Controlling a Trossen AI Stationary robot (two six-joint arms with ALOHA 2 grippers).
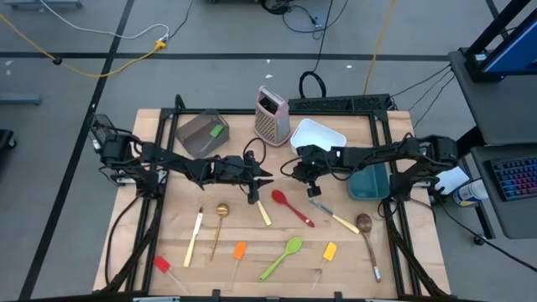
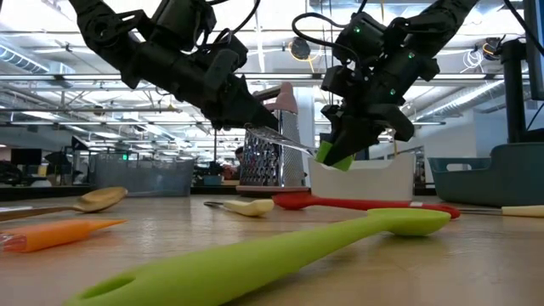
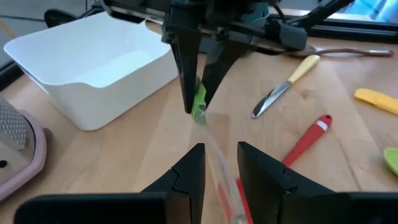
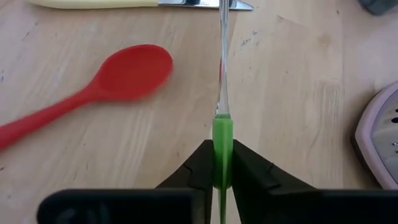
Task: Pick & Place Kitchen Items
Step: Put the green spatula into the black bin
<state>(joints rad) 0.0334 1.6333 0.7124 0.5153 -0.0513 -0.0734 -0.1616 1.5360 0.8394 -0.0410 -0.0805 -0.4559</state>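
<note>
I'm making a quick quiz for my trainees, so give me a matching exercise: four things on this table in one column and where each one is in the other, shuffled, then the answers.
Things:
1. green mini spatula
2. red spoon
3. green spoon
4. box grater

Places:
A. standing upright beside the white container
B. off the table, head clamped in the right gripper, left gripper at its clear handle
C. lying between the orange spatula and the yellow spatula
D. lying between two cream-handled knives

Pairs: 1-B, 2-D, 3-C, 4-A
</note>
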